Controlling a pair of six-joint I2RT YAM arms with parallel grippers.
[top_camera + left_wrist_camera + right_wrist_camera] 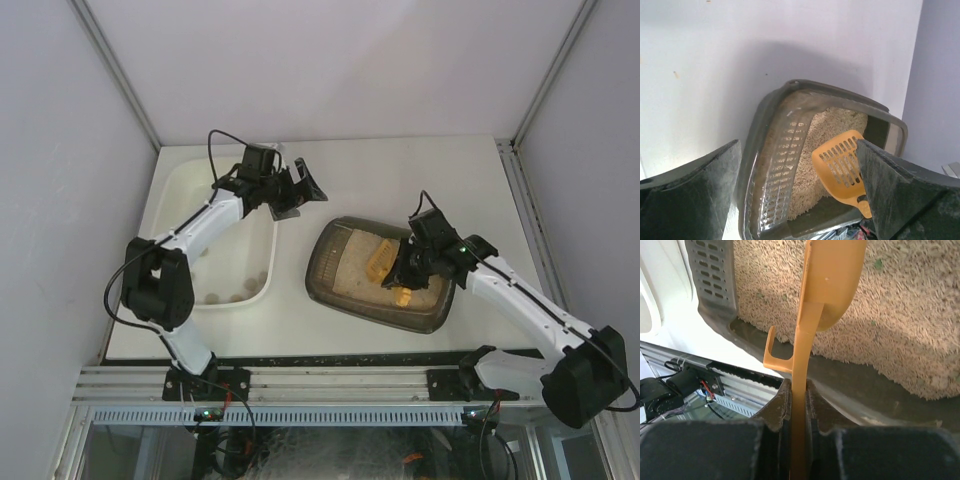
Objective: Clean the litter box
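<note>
One litter box, one scoop (yellow), one white tub.

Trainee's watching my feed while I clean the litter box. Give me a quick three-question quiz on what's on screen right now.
1. True or false: the left tool is shut on the yellow scoop.
2. The right tool grips the scoop by: A) its slotted blade, B) its handle, C) not at all.
3. Fill in: the scoop's blade sits over the litter inside the ____.
Key: 1 false, it is open and empty. 2 B. 3 litter box.
</note>
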